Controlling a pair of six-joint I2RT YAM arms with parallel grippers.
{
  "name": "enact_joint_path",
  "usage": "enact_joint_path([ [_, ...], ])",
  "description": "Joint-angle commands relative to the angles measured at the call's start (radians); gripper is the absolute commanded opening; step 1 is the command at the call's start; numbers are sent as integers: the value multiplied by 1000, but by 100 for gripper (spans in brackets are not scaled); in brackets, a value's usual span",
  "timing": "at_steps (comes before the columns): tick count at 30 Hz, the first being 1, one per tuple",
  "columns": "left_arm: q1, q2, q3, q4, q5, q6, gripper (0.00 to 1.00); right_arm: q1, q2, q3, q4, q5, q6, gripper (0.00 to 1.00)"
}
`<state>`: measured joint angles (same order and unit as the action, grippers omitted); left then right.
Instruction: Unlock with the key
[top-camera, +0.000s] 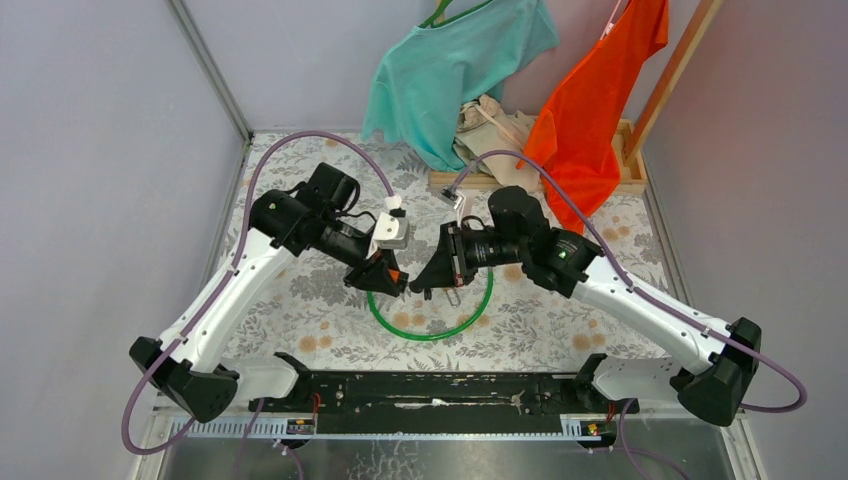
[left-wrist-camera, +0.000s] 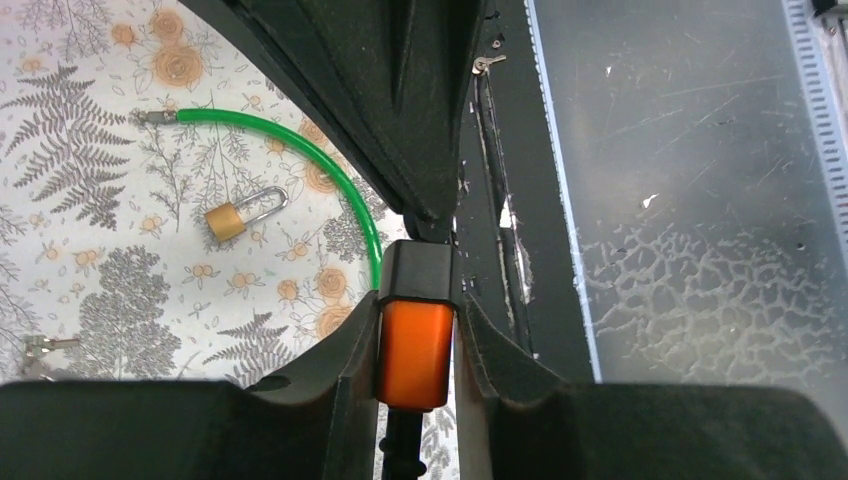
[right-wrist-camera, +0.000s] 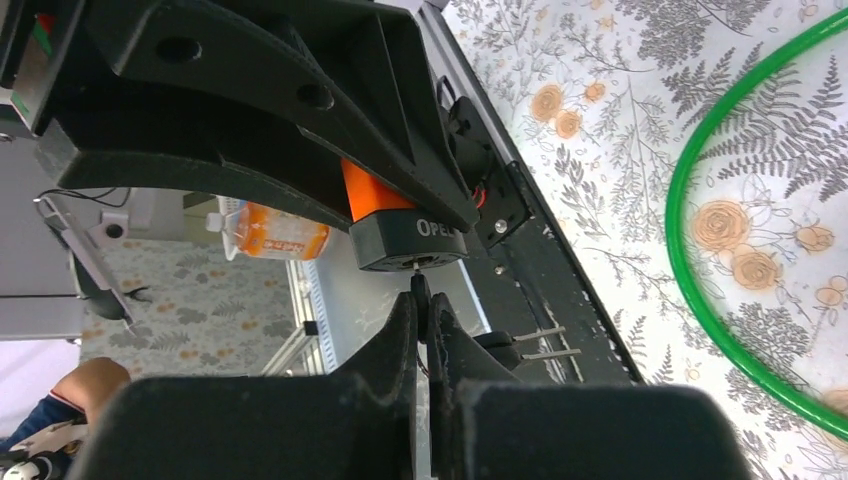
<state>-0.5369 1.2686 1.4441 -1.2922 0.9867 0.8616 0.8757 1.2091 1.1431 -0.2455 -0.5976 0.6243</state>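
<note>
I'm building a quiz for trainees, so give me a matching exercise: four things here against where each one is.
1 orange padlock
2 brass padlock
3 green cable
4 key

A lying near the cable
B pinched in the shut right tool
C gripped by the left tool
D looped on the tablecloth

Pairs: 1-C, 2-A, 3-D, 4-B

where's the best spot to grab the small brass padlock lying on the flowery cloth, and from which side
Grip the small brass padlock by its body, coming straight down from above. It lies flat on the cloth, so the fingers can close across the body's two narrow, parallel sides. Avoid the shackle: it is a thin rounded loop and would likely slip or pivot.
</note>
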Motion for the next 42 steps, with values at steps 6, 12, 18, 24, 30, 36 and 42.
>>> enact_joint_path([
  [6, -23, -44, 48, 165, -63, -250, 0, -1, -56, 100, 17, 93, -153, 64],
  [12, -23, -88, -41, 293, 4, -463, 0, 0, -270, -94, 224, 252, -506, 100],
  [18, -17, -92, -66, 349, 53, -605, 0, 57, -257, -63, 181, 204, -877, 99],
  [24, 24, -59, -52, 310, 121, -615, 3, 235, -162, 24, 55, 334, -1163, 99],
  [30, 59, -19, -54, 293, 230, -644, 3, 325, -132, 17, 94, 456, -1294, 99],
  [36, 63, -27, -55, 292, 263, -656, 2, 401, -107, -13, 186, 590, -1391, 92],
  [42, 64, -36, -45, 293, 296, -681, 2, 431, -79, 2, 181, 642, -1450, 73],
])
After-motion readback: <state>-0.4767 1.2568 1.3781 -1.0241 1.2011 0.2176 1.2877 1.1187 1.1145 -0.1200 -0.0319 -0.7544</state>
